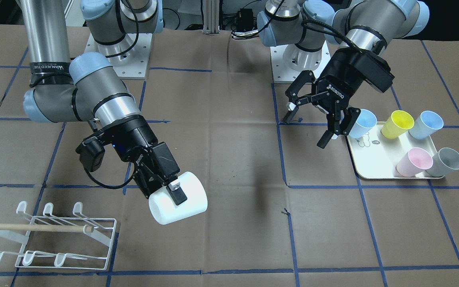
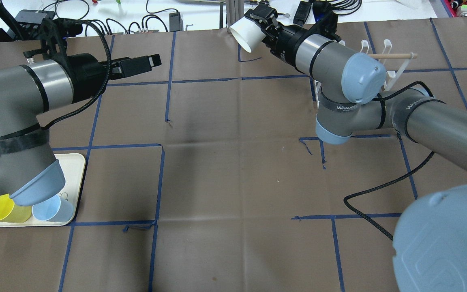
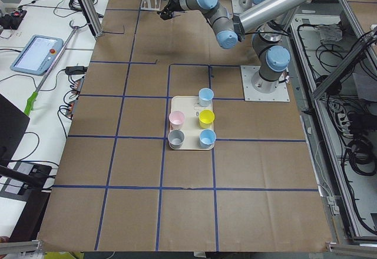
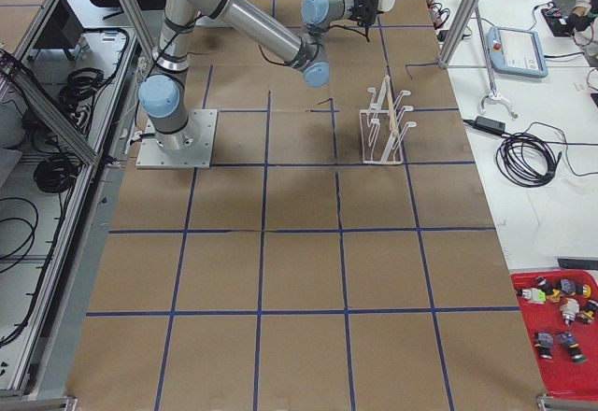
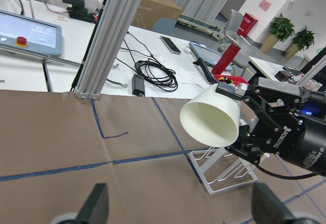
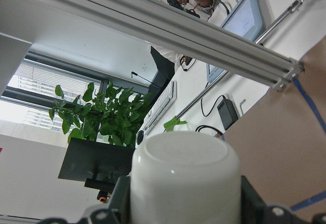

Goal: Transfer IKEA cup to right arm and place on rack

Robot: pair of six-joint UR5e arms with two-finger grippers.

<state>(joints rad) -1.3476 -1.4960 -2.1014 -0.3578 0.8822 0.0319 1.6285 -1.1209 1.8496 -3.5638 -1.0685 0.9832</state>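
Near the rack (image 1: pixel 34 227), over open table (image 1: pixel 229 159), right tool (image 1: pixel 170 200) clamps the white cup (image 1: pixel 193 199); left tool (image 1: pixel 308 128) gapes empty.

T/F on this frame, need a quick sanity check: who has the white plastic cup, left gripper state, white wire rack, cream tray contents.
1. The right gripper is shut on the white plastic cup. True.
2. The left gripper holds a cup. False: it is open and empty, beside the cream tray.
3. The white wire rack already carries a cup. False: none hangs on its prongs.
4. The cream tray holds five coloured cups. True: two pale blue, one yellow, one pink, one grey.
5. The white plastic cup rests on the table. False: it is held in the air, on its side.
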